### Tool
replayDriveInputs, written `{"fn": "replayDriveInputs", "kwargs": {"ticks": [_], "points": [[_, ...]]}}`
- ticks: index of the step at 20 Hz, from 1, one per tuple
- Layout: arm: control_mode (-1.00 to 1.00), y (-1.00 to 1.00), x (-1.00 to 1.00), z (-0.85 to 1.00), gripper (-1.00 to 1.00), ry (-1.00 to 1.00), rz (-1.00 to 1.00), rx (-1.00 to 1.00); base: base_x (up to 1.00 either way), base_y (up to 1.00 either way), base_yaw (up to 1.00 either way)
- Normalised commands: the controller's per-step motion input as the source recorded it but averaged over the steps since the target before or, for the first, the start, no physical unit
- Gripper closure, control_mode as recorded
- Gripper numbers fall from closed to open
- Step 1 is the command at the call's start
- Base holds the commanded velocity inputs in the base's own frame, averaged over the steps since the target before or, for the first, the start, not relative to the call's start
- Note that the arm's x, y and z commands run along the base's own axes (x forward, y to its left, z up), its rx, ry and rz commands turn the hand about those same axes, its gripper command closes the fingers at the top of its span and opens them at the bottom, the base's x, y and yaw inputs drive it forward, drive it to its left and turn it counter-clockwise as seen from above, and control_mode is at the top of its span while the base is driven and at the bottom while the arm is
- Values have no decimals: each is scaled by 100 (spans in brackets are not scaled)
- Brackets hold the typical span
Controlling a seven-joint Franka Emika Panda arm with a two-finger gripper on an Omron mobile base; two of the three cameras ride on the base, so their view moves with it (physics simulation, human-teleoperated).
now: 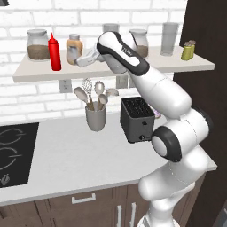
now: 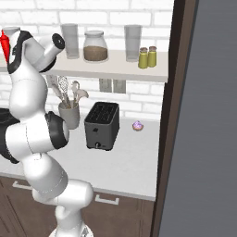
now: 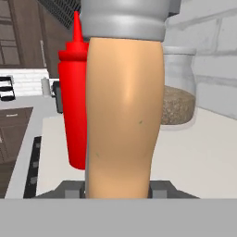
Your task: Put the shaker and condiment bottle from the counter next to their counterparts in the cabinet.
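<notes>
My gripper is shut on the condiment bottle, a squat orange-tan bottle with a grey cap. I hold it upright over the cabinet shelf, just right of the red squeeze bottle. In the hand view the condiment bottle looms close between my fingertips, with the red squeeze bottle right behind it. Whether its base touches the shelf I cannot tell. Two olive-yellow shakers stand side by side at the shelf's right end, also shakers. The counter lies below.
Glass jars and tumblers line the shelf. On the counter stand a black toaster, a grey utensil holder and a small pink cupcake. The hob lies left. A tall dark panel closes the right.
</notes>
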Motion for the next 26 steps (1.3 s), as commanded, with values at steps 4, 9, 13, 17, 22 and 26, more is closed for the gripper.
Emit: {"fn": "replayDriveInputs", "kwargs": {"ticks": [4,9,13,17,22,26], "points": [[-100,9,4,0,100,4,0,0,0,0,0],[-100,6,6,0,100,4,0,0,0,0,0],[-100,9,1,0,100,2,0,0,0,0,0],[-100,7,1,0,100,2,0,0,0,0,0],[-100,5,2,0,100,2,0,0,0,0,0],[-100,6,8,-3,100,4,0,0,0,0,0]]}}
